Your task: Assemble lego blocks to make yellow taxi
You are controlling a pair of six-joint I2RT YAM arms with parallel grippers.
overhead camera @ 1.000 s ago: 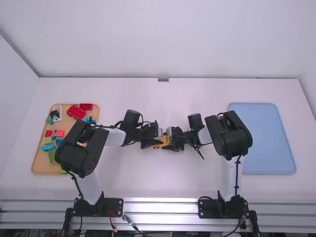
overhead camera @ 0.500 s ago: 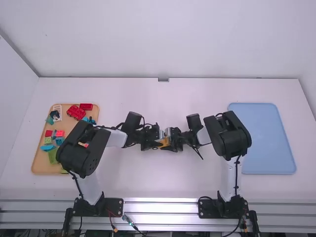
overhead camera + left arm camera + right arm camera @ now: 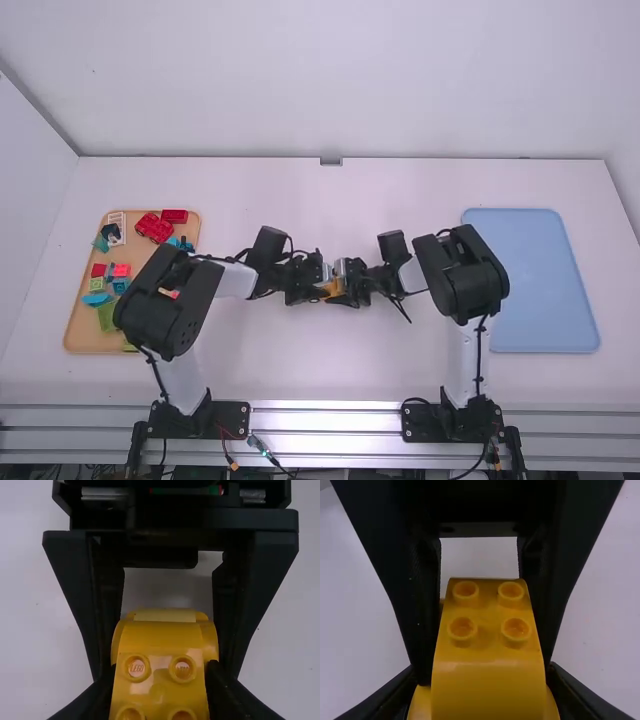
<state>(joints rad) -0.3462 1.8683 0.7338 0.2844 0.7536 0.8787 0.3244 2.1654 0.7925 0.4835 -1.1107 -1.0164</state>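
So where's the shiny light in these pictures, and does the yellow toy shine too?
High view: the metal rail near the bottom gleams almost white. Left wrist view: yes, small bright glints sit on the yellow toy, around its round bumps. Right wrist view: a soft shine crosses it below the bumps.

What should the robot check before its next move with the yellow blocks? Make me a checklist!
1. Left end effector holding on: no, fingers opening to let go of the yellow blocks.
2. Right end effector holding on: ok, fingers closed on them.
3. Blocks pushed fully together: cannot tell, the fingers cover their sides.
4. All studs covered: not ok, some are bare.
5. All wheels on: cannot tell.
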